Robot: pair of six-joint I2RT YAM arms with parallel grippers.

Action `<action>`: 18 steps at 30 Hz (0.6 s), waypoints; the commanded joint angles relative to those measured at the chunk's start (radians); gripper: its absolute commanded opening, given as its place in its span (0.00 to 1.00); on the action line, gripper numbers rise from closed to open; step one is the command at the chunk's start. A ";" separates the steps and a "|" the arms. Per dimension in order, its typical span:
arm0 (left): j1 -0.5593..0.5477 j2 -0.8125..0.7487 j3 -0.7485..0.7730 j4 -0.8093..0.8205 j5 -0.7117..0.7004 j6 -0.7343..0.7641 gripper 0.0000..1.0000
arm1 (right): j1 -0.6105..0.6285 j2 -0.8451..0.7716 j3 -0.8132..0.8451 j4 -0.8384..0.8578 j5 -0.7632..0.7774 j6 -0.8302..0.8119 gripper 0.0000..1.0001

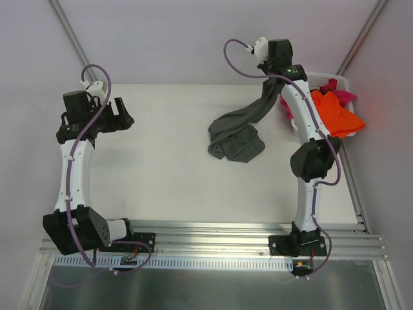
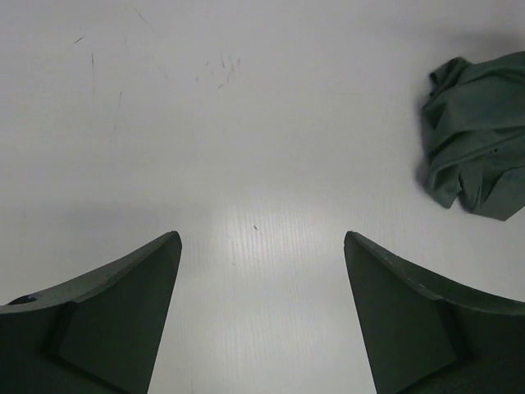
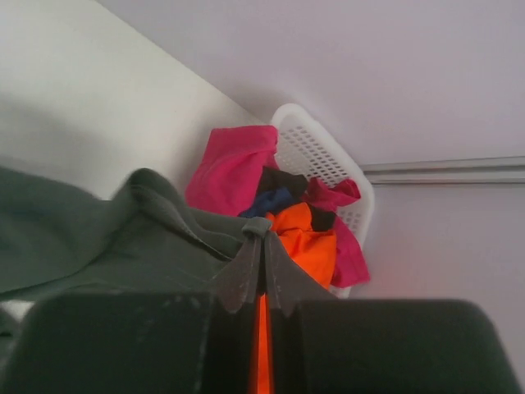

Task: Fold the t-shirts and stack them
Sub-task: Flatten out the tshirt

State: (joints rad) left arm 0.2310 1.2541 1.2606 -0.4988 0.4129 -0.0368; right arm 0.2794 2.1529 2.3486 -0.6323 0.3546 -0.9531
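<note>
No legible text, label, brand, number or sign on anything in view.

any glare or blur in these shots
Left wrist: a soft glare patch on the table between the dark fingers. Right wrist: the right gripper up close is blurred, the basket sharper. Top: a red glow on the wall beside the orange shirt.
</note>
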 commanded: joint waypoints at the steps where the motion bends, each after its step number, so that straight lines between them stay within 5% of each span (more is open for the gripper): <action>1: 0.025 0.011 0.008 0.008 0.035 -0.014 0.81 | 0.134 -0.241 0.012 0.052 -0.034 0.002 0.00; 5: 0.048 0.025 0.008 0.008 0.055 -0.040 0.81 | 0.265 -0.252 0.106 0.031 -0.066 -0.019 0.00; 12: 0.053 -0.001 0.003 0.011 0.058 -0.044 0.81 | 0.539 -0.252 0.175 0.256 -0.088 -0.174 0.00; 18: 0.053 -0.035 -0.036 0.013 0.052 -0.048 0.81 | 0.632 -0.268 0.206 0.431 -0.115 -0.225 0.00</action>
State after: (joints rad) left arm 0.2790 1.2633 1.2427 -0.4957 0.4427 -0.0669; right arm 0.8932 1.9217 2.4893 -0.3874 0.2611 -1.1278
